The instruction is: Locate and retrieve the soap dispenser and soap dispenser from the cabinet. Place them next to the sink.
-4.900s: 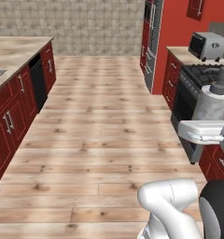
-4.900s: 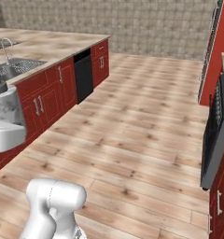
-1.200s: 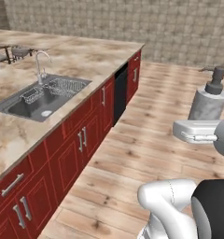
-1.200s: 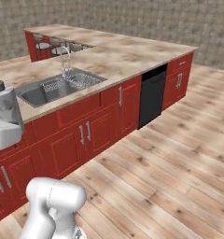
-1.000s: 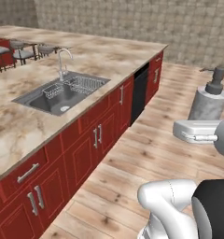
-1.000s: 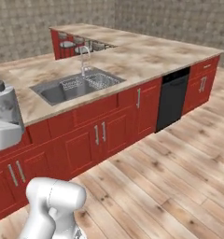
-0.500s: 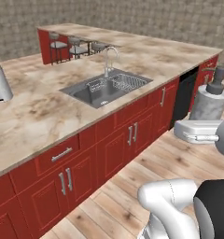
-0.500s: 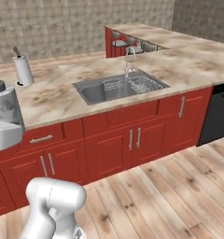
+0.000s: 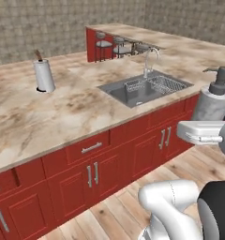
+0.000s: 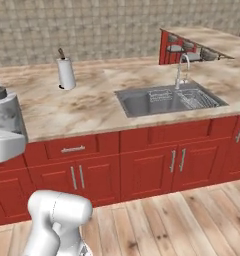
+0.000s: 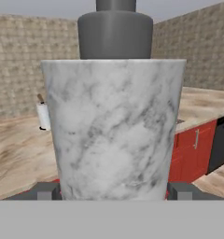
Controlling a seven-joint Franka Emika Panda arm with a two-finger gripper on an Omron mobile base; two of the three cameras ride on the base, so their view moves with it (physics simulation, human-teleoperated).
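Soap dispenser — white-grey marbled, smooth, matt dark pump. Counter of polished-looking beige marble; sink seemingly brushed steel — floor pale wood planks.

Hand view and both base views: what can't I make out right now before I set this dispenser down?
- Gripper fingertips: hand view, hidden behind the marbled soap dispenser.
- Counter beside the sink: hand view, blocked by the dispenser.
- Dispenser base: left base view, covered by the white hand.
- Dispenser pump: right base view, cut off by the left edge.
- Sink bottom: base views, too small to check.
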